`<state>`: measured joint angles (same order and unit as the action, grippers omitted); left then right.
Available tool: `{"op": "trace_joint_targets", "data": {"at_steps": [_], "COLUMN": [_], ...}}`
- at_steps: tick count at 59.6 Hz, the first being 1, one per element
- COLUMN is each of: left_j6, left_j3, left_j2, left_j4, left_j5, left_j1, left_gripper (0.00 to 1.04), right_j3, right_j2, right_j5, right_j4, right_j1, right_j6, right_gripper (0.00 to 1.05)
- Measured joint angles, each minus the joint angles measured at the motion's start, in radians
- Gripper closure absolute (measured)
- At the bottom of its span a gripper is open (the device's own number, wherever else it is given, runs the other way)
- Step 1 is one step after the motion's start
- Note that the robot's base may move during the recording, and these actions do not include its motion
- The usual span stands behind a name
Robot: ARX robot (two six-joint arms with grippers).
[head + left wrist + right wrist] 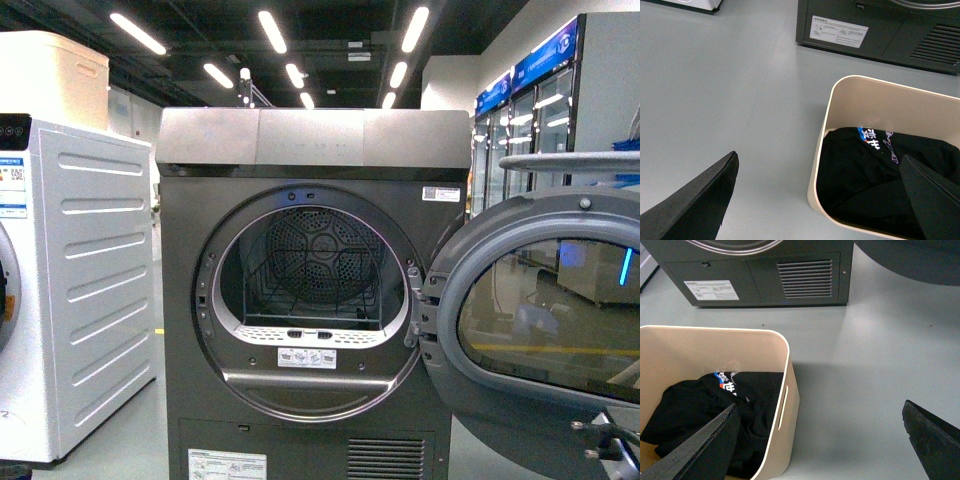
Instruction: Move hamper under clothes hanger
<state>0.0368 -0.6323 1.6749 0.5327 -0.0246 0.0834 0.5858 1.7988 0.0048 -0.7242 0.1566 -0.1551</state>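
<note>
Left wrist view gave us the left hand (818,157) with its fingers (695,200) spread wide, one over the bare floor (715,90) and the other above the black garment (865,185), so that one wall of the hamper (875,107) sat between them, seemingly untouched. In the right wrist view the right hand (820,406) was likewise apart, straddling the opposite wall beside its slot handle (782,405). The hamper stood on the floor just in front of the dark-grey dryer (310,300), whose door (540,300) hung open; the clothes hanger appeared in none of our views. We judged the step in hand to be gripping both walls. To do it well, we would lower both hands evenly, close on the walls alone without pinching the garment, keep the bin level, and steer clear of the open door.
</note>
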Motion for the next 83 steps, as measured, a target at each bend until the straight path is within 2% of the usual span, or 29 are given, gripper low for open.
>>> {"op": "trace_joint_targets", "data": {"at_steps": [19,34,62,83], "left_j6": [0.038,0.019,-0.110,-0.124], "left_j3": [-0.113,-0.207,-0.320,-0.345], "left_j2": [0.222,0.338,0.459,0.537], "left_j4": [0.042,-0.010,-0.122,-0.092], "left_j5": [-0.010,-0.001,0.028,0.035], "left_j1": [-0.056,-0.079,-0.056,-0.014], "left_gripper": [0.07,0.07,0.07,0.07], "right_j3": [0.185,0.339,0.491,0.553], "right_j2": [0.231,0.336,0.481,0.541], "right_j5": [0.010,0.030,0.055,0.116], "right_j4": [0.088,0.185,0.284,0.317], "right_j1": [0.037,0.080,0.107,0.119], "right_j6": [-0.043,-0.061,-0.040,0.018], "right_gripper": [0.08,0.08,0.08,0.08]}}
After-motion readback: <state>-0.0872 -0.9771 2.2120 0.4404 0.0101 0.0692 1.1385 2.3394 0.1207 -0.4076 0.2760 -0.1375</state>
